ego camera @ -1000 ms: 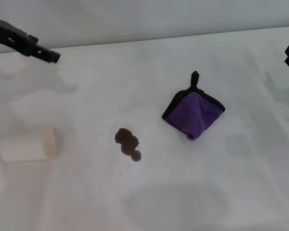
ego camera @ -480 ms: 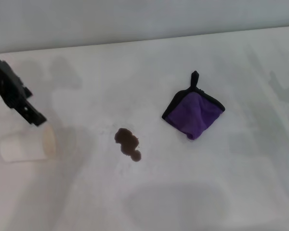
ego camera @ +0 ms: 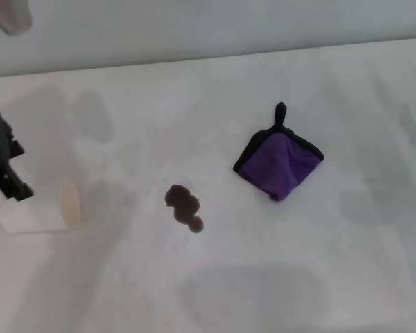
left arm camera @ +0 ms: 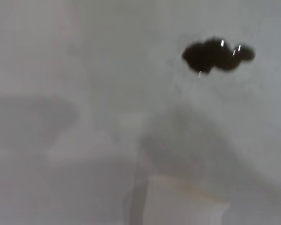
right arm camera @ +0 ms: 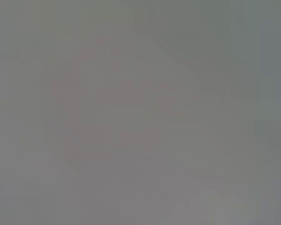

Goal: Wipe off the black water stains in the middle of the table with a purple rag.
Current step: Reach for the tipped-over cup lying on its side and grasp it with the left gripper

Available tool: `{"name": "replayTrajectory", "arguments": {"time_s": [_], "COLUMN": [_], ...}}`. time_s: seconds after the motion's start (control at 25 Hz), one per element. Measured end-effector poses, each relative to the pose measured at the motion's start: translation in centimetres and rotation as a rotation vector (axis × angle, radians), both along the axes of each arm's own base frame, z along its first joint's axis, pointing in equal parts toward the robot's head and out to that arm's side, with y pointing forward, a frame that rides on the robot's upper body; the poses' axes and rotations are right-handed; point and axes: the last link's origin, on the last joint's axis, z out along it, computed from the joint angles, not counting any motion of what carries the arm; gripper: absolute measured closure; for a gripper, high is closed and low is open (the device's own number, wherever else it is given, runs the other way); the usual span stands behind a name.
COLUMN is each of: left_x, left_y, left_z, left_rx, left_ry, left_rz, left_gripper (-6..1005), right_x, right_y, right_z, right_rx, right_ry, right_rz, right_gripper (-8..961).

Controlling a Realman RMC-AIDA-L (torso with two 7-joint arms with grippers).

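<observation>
The black water stains (ego camera: 185, 207) are a small dark blotch of joined blobs near the middle of the white table (ego camera: 263, 277); they also show in the left wrist view (left arm camera: 218, 55). The purple rag (ego camera: 281, 164), folded, with black edging and a loop tab, lies flat to the right of the stains and a little farther back, with nothing touching it. My left gripper (ego camera: 14, 184) hangs at the left edge, just over a tipped white paper cup (ego camera: 38, 208), far from the rag. The right gripper is out of view, and its wrist view shows only plain grey.
The paper cup lies on its side at the left, mouth toward the stains, and its rim shows in the left wrist view (left arm camera: 185, 199). A pale blurred shape (ego camera: 10, 14) sits in the head view's top left corner. The table's far edge meets a grey wall.
My left gripper has swung from the far left down toward the near left, ending over the cup. The right gripper has drawn out of the head view at the right edge.
</observation>
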Motion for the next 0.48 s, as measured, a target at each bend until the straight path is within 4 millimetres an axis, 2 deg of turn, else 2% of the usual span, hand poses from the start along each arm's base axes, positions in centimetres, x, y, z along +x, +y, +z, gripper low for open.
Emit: {"name": "replayTrajectory", "arguments": {"time_s": [0.2, 0.48], "left_x": [-1.5, -2.4], "left_y": [0.1, 0.4], "left_z": [-0.5, -2.1], "left_rx": [-0.041, -0.067], "left_ry": [0.091, 0.107], "left_rz": [-0.034, -0.067], "left_gripper": [122, 122], "right_x": [0.3, -0.1], "right_y": [0.8, 1.7], "right_z": [0.1, 0.1], "right_rx": [0.003, 0.005], "right_ry": [0.014, 0.020], "right_rz": [-0.038, -0.040], "right_gripper": [83, 82]}}
